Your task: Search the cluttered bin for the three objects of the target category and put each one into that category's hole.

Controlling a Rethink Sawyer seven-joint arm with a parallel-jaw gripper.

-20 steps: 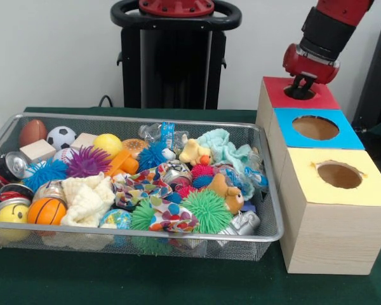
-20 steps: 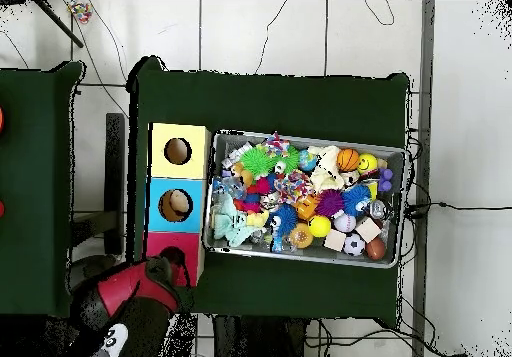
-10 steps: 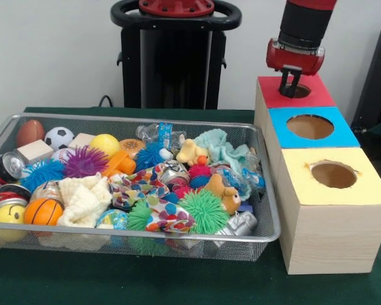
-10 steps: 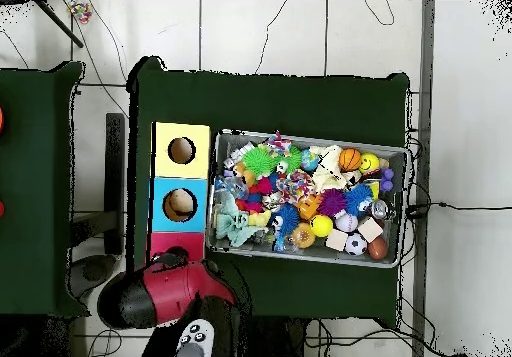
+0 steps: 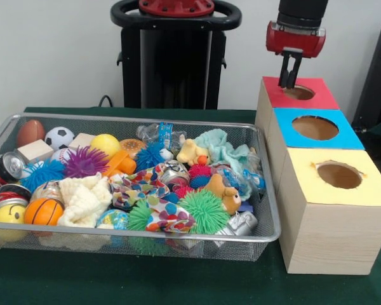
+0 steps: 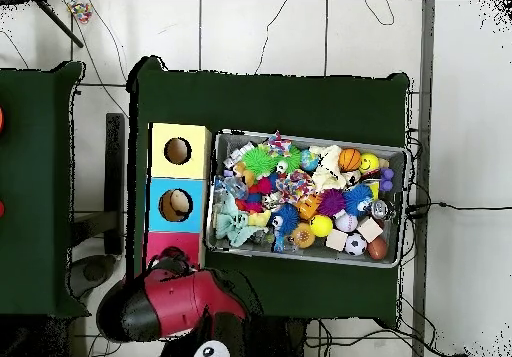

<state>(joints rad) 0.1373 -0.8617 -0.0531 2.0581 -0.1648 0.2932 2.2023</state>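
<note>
My gripper [image 5: 287,84] hangs just above the hole [image 5: 300,93] in the red-topped box [image 5: 320,98], closed, with nothing between its fingers. In the overhead view the red arm [image 6: 175,303] covers the gripper beside the red box [image 6: 160,243]. The wire bin [image 5: 146,236] is full of mixed objects: a basketball [image 5: 43,211], a soccer ball [image 5: 60,136], a yellow ball [image 5: 106,145], a green spiky ball [image 5: 206,211], a teddy bear [image 5: 223,192], a crushed can [image 5: 6,166] and a white cloth [image 5: 86,200].
A blue-topped box [image 5: 346,136] and a yellow-topped box [image 5: 368,190], each with a round hole, stand in a row in front of the red one, right of the bin. Green cloth [image 5: 178,279] covers the table. The overhead view shows the bin [image 6: 300,256] right of the boxes.
The gripper has lifted out of the red box's hole and shifted slightly left. The arm now stands more upright above it. The bin's contents have not moved.
</note>
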